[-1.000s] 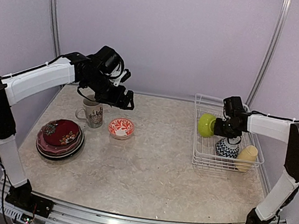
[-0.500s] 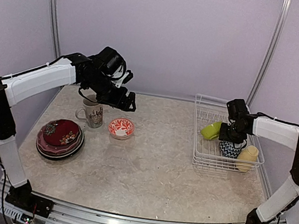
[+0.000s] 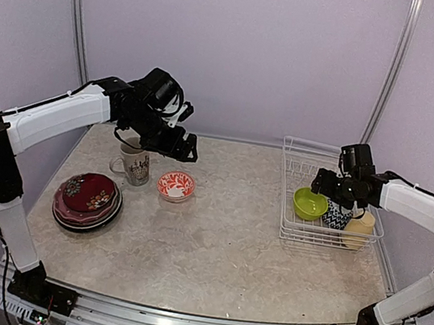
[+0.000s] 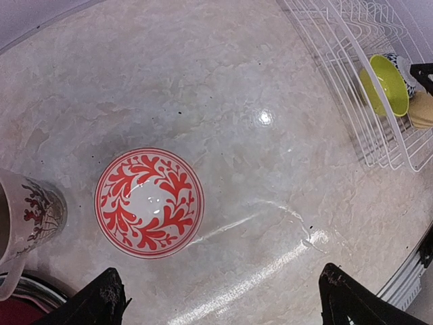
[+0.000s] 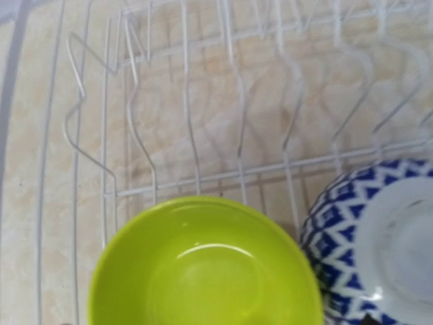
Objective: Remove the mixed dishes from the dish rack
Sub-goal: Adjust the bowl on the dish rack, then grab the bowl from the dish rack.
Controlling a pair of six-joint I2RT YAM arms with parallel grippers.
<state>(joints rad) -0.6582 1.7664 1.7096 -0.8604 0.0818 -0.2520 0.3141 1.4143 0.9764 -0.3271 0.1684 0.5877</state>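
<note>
Near the left edge the plates (image 3: 87, 200), beige mug (image 3: 136, 167) and red-patterned bowl (image 3: 176, 185) are already out, left gripper (image 3: 188, 148) hanging over that bowl, fingers (image 4: 101, 301) wide apart. At the right edge the lime-green bowl (image 3: 310, 203) is mouth-up inside the dish rack (image 3: 300, 154), just beside the blue-patterned bowl (image 3: 338, 219), right gripper (image 3: 326, 185) at its rim, clamped or not I cannot tell. Best lift it straight up, well clear of the rack's wire, before swinging left
</note>
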